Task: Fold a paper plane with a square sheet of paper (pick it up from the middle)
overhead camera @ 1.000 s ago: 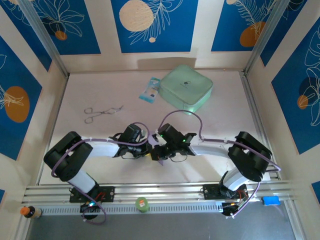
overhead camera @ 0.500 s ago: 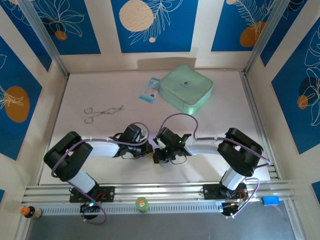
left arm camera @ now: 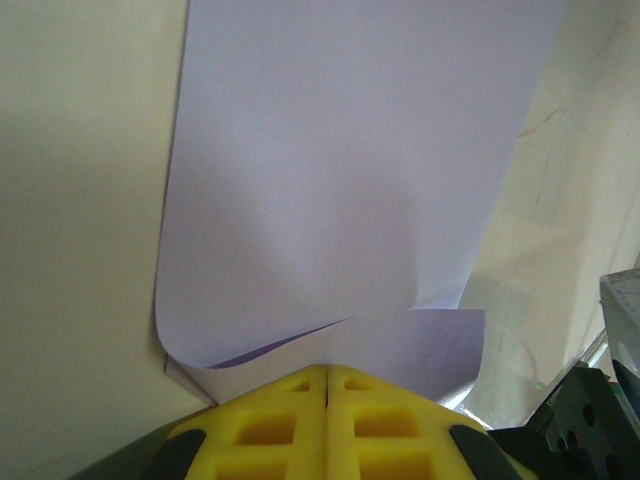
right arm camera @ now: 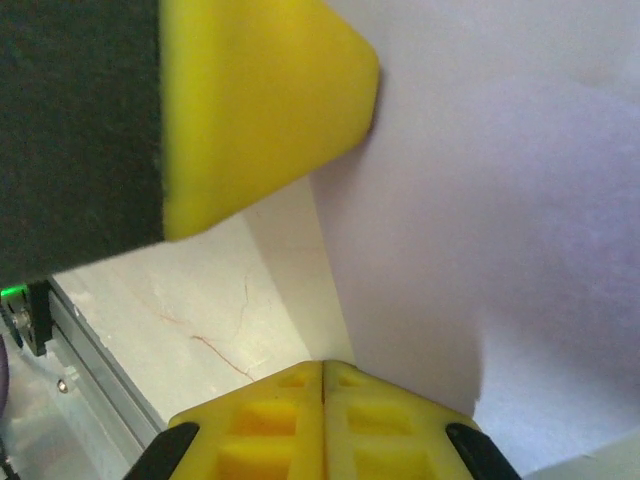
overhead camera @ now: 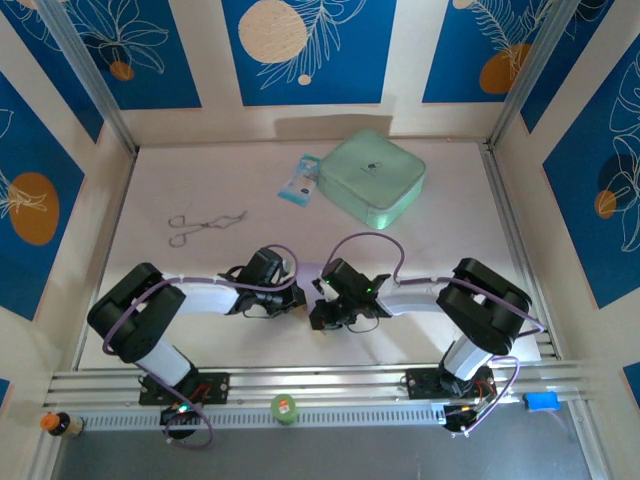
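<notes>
This is a robot test lab, a small booth with two robot arms in it. The left gripper point(overhead camera: 297, 299) and the right gripper point(overhead camera: 316, 311) meet over a plain white table top point(overhead camera: 450, 250). Behind them a long silver metal rail point(overhead camera: 340, 378) holds the arms, with thin purple wires point(overhead camera: 365, 236) looping off them. Past the grippers and out to both sides stand flat wall boards painted blue with white leaves and orange circles point(overhead camera: 310, 50), boxing the table in.

Overhead; wrists close, perhaps same paper point(left arm camera: 340, 180)
</notes>
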